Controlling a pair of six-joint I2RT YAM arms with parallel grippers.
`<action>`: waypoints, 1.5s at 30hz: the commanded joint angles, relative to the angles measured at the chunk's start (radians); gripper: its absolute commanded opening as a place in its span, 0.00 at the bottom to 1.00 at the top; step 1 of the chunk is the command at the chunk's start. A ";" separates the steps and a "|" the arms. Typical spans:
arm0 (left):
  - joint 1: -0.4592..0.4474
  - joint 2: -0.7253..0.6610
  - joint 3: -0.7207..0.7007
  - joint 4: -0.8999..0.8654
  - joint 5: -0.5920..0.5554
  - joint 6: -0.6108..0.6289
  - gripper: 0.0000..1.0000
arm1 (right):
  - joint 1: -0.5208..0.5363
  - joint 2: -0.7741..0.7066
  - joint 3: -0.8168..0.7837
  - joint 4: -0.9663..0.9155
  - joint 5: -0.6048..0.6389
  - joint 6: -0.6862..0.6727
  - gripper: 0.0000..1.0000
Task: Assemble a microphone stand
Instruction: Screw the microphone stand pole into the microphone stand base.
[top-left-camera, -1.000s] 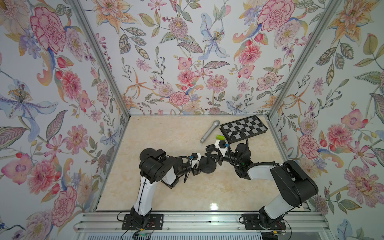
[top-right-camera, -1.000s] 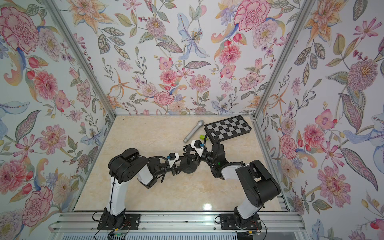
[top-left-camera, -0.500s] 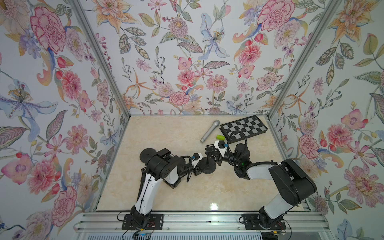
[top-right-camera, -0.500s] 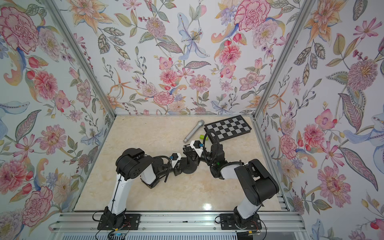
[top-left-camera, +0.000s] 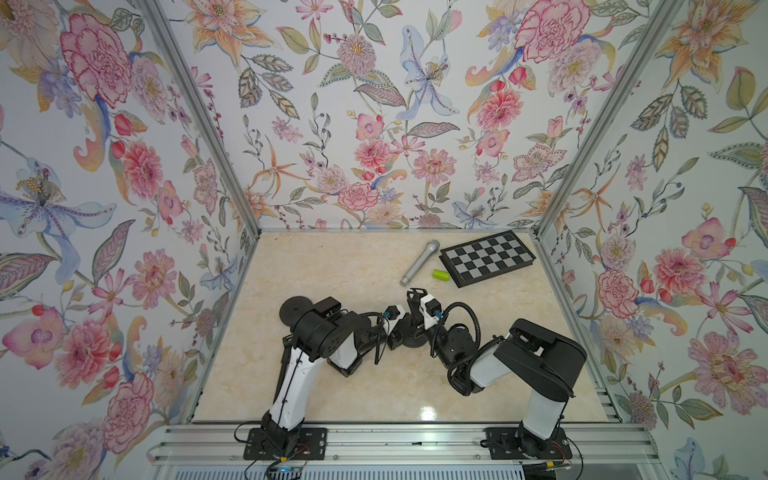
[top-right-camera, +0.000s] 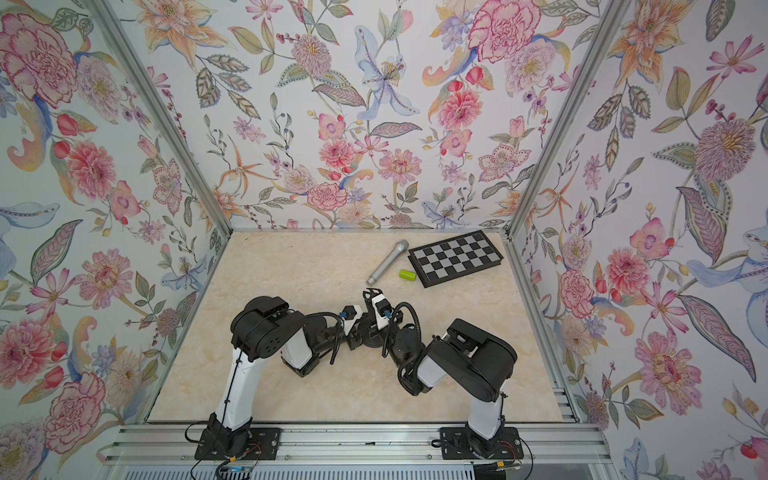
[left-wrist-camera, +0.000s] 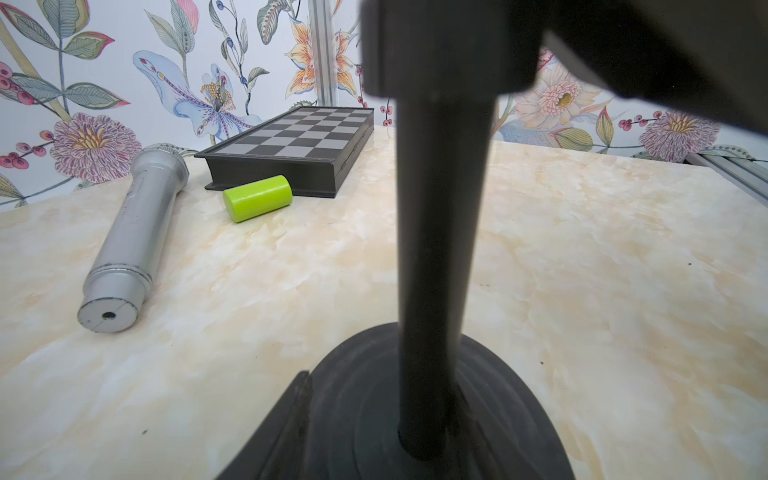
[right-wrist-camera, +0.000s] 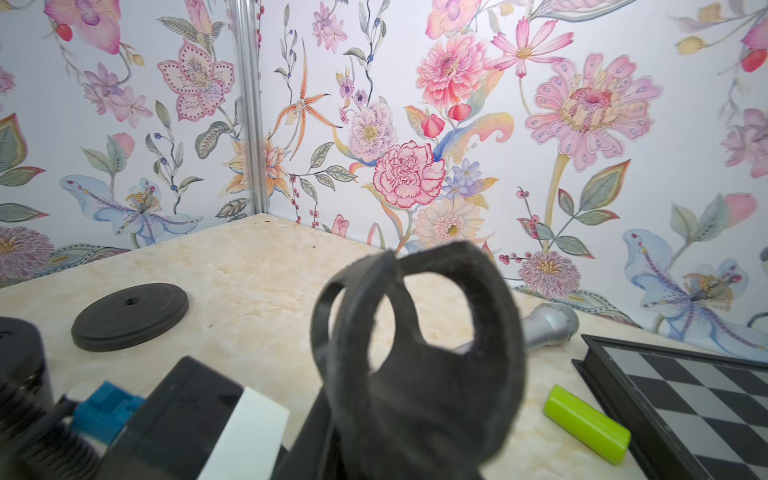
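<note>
Both elbows have drawn in toward the middle of the counter (top-left-camera: 332, 266) over the last second, the right one most, and the loose black disc (top-left-camera: 293, 309) behind the left one now shows more plainly. The hands themselves have barely shifted. Between them the microphone stand (top-left-camera: 414, 340) stands upright near the counter's centre.

The left hand (top-left-camera: 397, 334) sits low at the base (left-wrist-camera: 361, 419). In its wrist view one finger (left-wrist-camera: 286, 415) lies against the base's rim and the pole (left-wrist-camera: 438, 249) rises straight ahead. The other finger cannot be made out, so I cannot tell whether this hand clamps the base.

The right hand (top-left-camera: 415, 316) is up at the top of the pole, closed on the stand just under the clip (right-wrist-camera: 415, 353), which fills its wrist view.

Farther back lie the silver microphone (top-left-camera: 419, 262) and a green cylinder (top-left-camera: 441, 274), the cylinder just beside the chessboard (top-left-camera: 488, 257). All three are apart from both hands.
</note>
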 joint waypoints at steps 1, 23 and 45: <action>-0.025 0.025 -0.009 0.026 -0.040 0.060 0.52 | 0.028 0.072 -0.013 -0.017 0.239 -0.024 0.00; -0.022 0.034 -0.047 0.050 -0.032 0.094 0.53 | -0.440 -0.258 0.070 -0.646 -1.262 -0.041 0.53; -0.022 0.031 -0.022 -0.054 -0.077 0.119 0.52 | -0.430 -0.127 0.048 -0.374 -0.940 0.045 0.00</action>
